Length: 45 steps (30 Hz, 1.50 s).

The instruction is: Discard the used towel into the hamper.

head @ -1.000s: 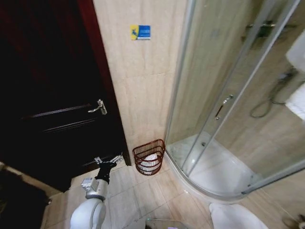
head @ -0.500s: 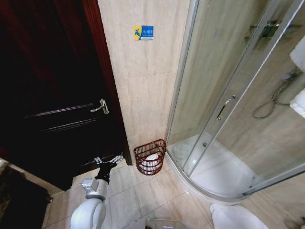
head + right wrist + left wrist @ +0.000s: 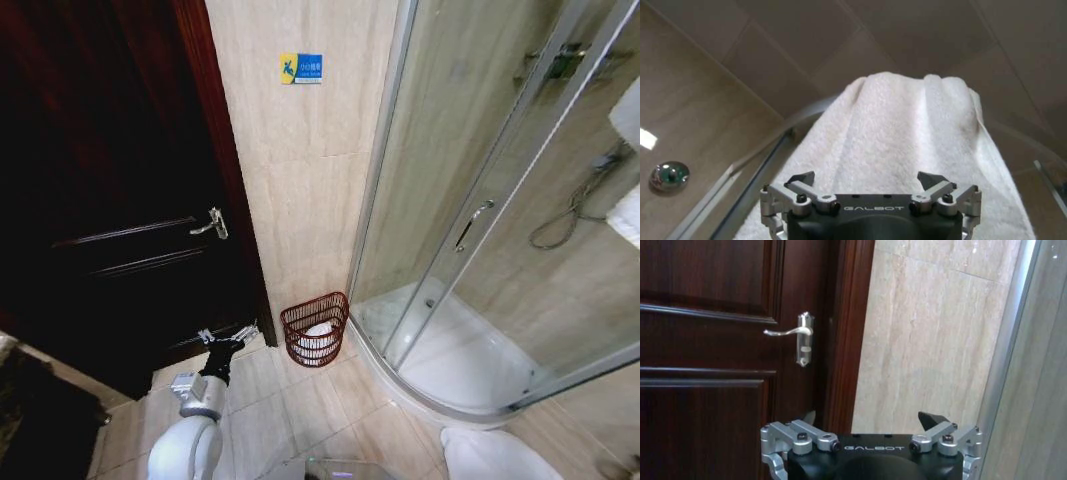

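On the tiled bathroom floor, against the beige stone wall (image 3: pixel 300 190), stands the small round reddish-brown openwork hamper (image 3: pixel 314 329), between the dark wooden door (image 3: pixel 110 200) and the curved glass shower enclosure (image 3: pixel 470 230). A white towel (image 3: pixel 318 333) lies inside the hamper, visible through its thin ribs.

From the head camera, the left gripper (image 3: pixel 228 336) hangs low in front of the door's bottom edge, well apart from the hamper and to its left, with its two fingers spread and nothing between them. The left wrist camera shows the same gripper (image 3: pixel 870 419) with fingers apart, pointing at the door, its silver lever handle (image 3: pixel 795 335) and the wall beside the frame.

The right wrist camera shows the right gripper (image 3: pixel 867 179), its black fingertips parted and empty, poised before a white terry towel (image 3: pixel 907 145) hanging high at the shower enclosure. A round chrome fitting (image 3: pixel 669 175) sits on the wall to one side. The head camera catches that white towel (image 3: pixel 495 455) at the right edge, by the shower glass.

A small blue and yellow sign (image 3: pixel 301 68) is fixed high on the wall.
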{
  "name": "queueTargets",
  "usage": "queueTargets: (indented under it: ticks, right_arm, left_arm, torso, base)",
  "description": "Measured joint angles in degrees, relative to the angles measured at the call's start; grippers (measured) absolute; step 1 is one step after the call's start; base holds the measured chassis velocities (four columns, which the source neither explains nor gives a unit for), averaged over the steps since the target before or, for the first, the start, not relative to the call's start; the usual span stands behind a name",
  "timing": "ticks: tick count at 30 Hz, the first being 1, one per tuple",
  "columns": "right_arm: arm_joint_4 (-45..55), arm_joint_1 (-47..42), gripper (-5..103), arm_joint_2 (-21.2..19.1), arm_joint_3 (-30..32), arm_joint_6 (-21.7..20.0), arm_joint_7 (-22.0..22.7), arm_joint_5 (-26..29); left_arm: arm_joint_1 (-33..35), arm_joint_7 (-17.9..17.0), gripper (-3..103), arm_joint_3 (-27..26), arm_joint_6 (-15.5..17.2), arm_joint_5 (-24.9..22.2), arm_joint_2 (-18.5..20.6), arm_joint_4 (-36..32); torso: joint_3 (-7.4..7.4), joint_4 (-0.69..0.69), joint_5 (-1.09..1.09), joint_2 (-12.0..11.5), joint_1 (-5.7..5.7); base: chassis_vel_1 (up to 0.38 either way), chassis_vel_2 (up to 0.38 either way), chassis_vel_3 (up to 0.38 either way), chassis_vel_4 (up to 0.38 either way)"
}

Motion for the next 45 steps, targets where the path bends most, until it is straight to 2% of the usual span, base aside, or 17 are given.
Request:
queueTargets:
  ticks: [5, 8, 11, 13, 15, 17, 22, 26, 30, 32, 35, 37, 38, 39, 41, 44, 45]
  right_arm:
    - [-1.6, -1.9, 100, -0.7, 0.8, -0.4, 0.1, 0.3]
    - [-4.2, -5.3, 100, -3.2, 2.4, -0.4, -0.6, 2.0]
    - [-5.4, -5.7, 100, -3.2, 2.2, -0.1, -1.6, 0.9]
    - [-5.5, -5.7, 100, -2.4, 2.1, 0.0, -1.8, 0.2]
    - [-5.2, -5.5, 100, 1.7, 1.2, 0.5, -2.4, -2.4]
    - [-5.1, -5.5, 100, 3.0, 0.7, 0.8, -2.5, -3.2]
    - [-4.0, -5.4, 100, 6.7, -0.8, 1.7, -0.9, -4.7]
    - [-2.2, -4.9, 100, 7.5, -0.8, 1.0, 0.3, -4.7]
    - [-1.5, -4.8, 102, 5.9, -0.6, 0.8, 0.4, -4.1]
    - [-1.7, -4.9, 98, 5.0, -0.4, 0.8, 0.3, -3.9]
    - [-2.6, -5.2, 84, 3.4, -0.1, 0.8, -0.6, -3.4]
    - [-2.6, -5.2, 84, 3.3, 0.0, 0.7, -0.8, -3.2]
    - [-2.5, -5.3, 79, 3.3, 0.0, 0.5, -0.9, -3.0]
    - [-2.3, -5.3, 68, 3.5, 0.0, 0.4, -1.0, -2.9]
    - [-2.1, -5.2, 68, 3.6, 0.0, 0.3, -1.0, -2.8]
    - [-1.7, -5.2, 51, 4.0, 0.0, 0.2, -1.2, -2.7]
    - [-1.7, -5.2, 51, 4.0, 0.0, 0.2, -1.2, -2.7]
  left_arm:
    - [0.0, 0.0, 100, 0.0, 0.0, 0.0, 0.0, 0.0]
    - [0.0, 0.0, 100, 0.0, 0.0, 0.0, 0.0, 0.0]
    - [0.0, 0.0, 100, 0.0, 0.0, 0.0, 0.0, 0.0]
    - [0.0, 0.0, 100, 0.0, 0.0, 0.0, 0.0, 0.0]
    - [0.0, 0.0, 100, 0.0, 0.0, 0.0, 0.0, 0.0]
    - [0.0, 0.0, 100, 0.0, 0.0, 0.0, 0.0, 0.0]
    - [0.0, 0.0, 100, 0.0, 0.0, 0.0, 0.0, 0.0]
    - [0.0, 0.0, 100, 0.0, 0.0, 0.0, 0.0, 0.0]
    - [0.0, 0.0, 100, 0.0, 0.0, 0.0, 0.0, 0.0]
    - [0.0, 0.0, 100, 0.0, 0.0, 0.0, 0.0, 0.0]
    - [0.0, 0.0, 100, 0.0, 0.0, 0.0, 0.0, 0.0]
    - [0.0, 0.0, 100, 0.0, 0.0, 0.0, 0.0, 0.0]
    - [0.0, 0.0, 100, 0.0, 0.0, 0.0, 0.0, 0.0]
    - [0.0, 0.0, 100, 0.0, 0.0, 0.0, 0.0, 0.0]
    - [0.0, 0.0, 100, 0.0, 0.0, 0.0, 0.0, 0.0]
    - [0.0, 0.0, 100, 0.0, 0.0, 0.0, 0.0, 0.0]
    - [0.0, 0.0, 100, 0.0, 0.0, 0.0, 0.0, 0.0]
  torso:
    - [0.0, 0.0, 0.02, 0.0, 0.0]
    - [0.0, 0.0, -0.05, 0.0, 0.01]
    - [0.0, 0.0, -0.06, 0.0, 0.01]
    - [0.0, 0.0, -0.07, 0.0, 0.0]
    - [0.0, -0.02, 0.04, 0.0, 0.0]
    - [0.0, -0.01, 0.08, 0.0, 0.0]
    - [0.01, 0.0, -0.02, 0.0, 0.01]
    - [0.01, 0.0, -0.02, 0.0, 0.01]
    - [0.01, 0.0, -0.02, 0.0, 0.01]
    - [0.01, 0.0, -0.03, 0.0, 0.01]
    - [0.0, -0.01, -0.04, 0.0, 0.0]
    - [0.0, -0.01, -0.02, 0.0, 0.0]
    - [0.0, -0.01, -0.01, 0.0, 0.0]
    - [0.0, -0.01, -0.01, 0.0, 0.0]
    - [0.0, -0.01, -0.01, 0.0, 0.0]
    - [0.0, 0.0, -0.01, 0.0, 0.01]
    - [0.0, 0.0, -0.01, 0.0, 0.01]
  base:
    - [0.0, 0.0, 0.0, 0.0]
    - [0.0, 0.0, 0.0, 0.0]
    - [0.0, 0.0, 0.0, 0.0]
    - [0.0, 0.0, 0.0, 0.0]
    - [0.0, 0.0, 0.0, 0.0]
    - [0.0, 0.0, 0.0, 0.0]
    - [0.0, 0.0, 0.0, 0.0]
    - [0.0, 0.0, 0.0, 0.0]
    - [0.0, 0.0, 0.0, 0.0]
    - [0.0, 0.0, 0.0, 0.0]
    - [0.0, 0.0, 0.0, 0.0]
    - [0.0, 0.0, 0.0, 0.0]
    - [0.0, 0.0, 0.0, 0.0]
    - [0.0, 0.0, 0.0, 0.0]
    - [0.0, 0.0, 0.0, 0.0]
    - [0.0, 0.0, 0.0, 0.0]
    - [0.0, 0.0, 0.0, 0.0]
